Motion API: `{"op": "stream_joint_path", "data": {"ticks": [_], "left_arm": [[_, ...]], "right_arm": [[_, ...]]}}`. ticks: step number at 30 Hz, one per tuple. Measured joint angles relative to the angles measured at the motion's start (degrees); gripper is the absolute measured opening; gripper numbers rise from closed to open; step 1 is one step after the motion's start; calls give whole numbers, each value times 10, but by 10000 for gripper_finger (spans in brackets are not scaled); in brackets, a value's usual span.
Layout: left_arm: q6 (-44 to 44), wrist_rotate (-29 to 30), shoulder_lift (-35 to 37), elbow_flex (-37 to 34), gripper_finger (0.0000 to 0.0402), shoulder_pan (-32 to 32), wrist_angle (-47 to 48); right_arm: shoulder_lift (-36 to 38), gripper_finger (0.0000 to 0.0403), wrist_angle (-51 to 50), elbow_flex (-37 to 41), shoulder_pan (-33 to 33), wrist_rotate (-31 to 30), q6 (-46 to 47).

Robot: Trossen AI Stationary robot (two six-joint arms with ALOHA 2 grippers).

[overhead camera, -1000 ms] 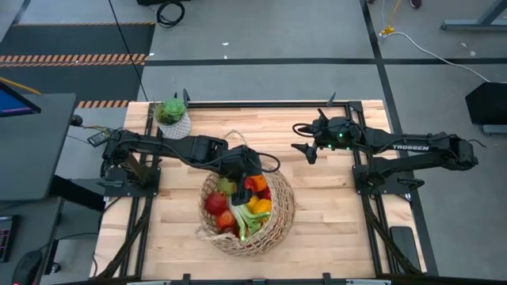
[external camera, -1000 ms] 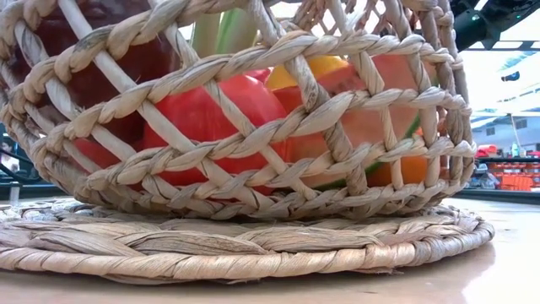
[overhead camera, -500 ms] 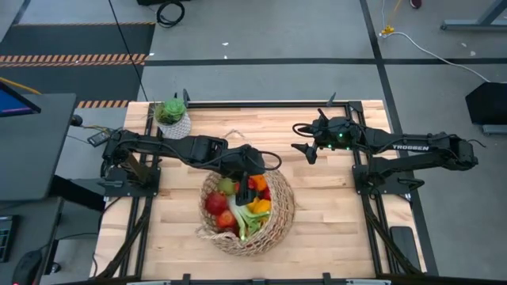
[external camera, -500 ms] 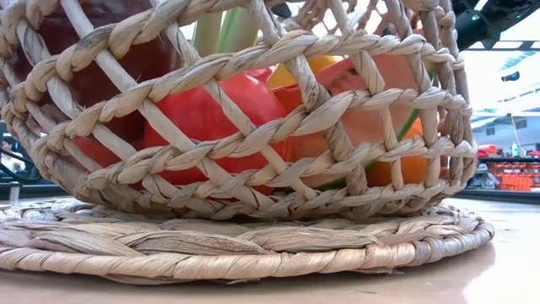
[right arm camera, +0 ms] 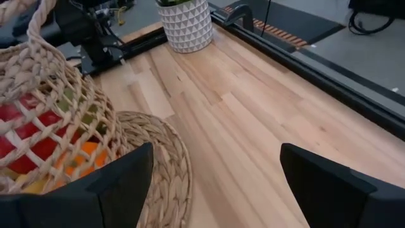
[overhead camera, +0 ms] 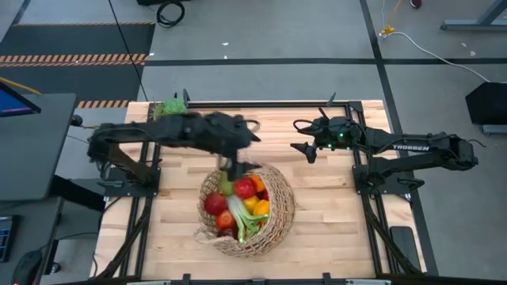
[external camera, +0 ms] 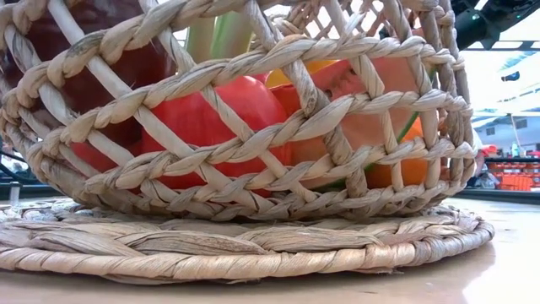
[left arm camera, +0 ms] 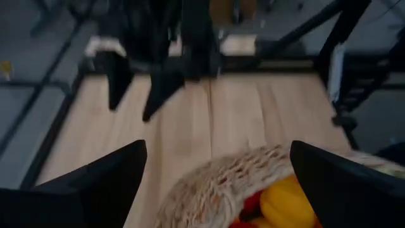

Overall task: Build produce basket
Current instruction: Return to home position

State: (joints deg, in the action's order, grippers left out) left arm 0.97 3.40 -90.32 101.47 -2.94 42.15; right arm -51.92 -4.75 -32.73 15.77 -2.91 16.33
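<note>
The wooden table [overhead camera: 333, 229] carries one of everything that matters. Two dark arms work over it. The left arm [overhead camera: 182, 131] hangs raised across the back-left part of the tabletop. Its gripper [left arm camera: 218, 152] sits above the basket's far rim, jaws spread wide with nothing in them, so I'd judge it is clear of the load and free to go home. The right arm [overhead camera: 420, 148] waits along the right edge, its gripper [right arm camera: 216, 147] also wide open and empty, parked well away from the weave.

The single basket [overhead camera: 277, 218] stands on a round woven mat [right arm camera: 166, 158], midway between the side edges and toward the front edge, within reach of both arms. The produce [overhead camera: 244, 188] is heaped inside. I count at least three red pieces, one yellow, one orange, a pale green one and a leek [overhead camera: 240, 226]; whatever lies beneath I cannot count. None lies loose on the tabletop.

One potted plant [right arm camera: 185, 24] stands at the back-left corner, out of the way.
</note>
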Motion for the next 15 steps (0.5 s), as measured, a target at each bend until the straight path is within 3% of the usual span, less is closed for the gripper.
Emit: {"op": "stream_joint_path", "data": {"ticks": [3,7,11,15], "left_arm": [[-17,8,49,0,396,-1,-1],[-17,66,113,-43,396,-13,4],[-3,118,191,-179,396,-22,-62],[-1,129,289,-344,396,-11,-202]], "right_arm": [[0,348,0,0,0,0,-25],[1,348,1,0,0,0,-58],[2,348,20,0,0,0,-56],[2,348,57,0,0,0,-54]]}}
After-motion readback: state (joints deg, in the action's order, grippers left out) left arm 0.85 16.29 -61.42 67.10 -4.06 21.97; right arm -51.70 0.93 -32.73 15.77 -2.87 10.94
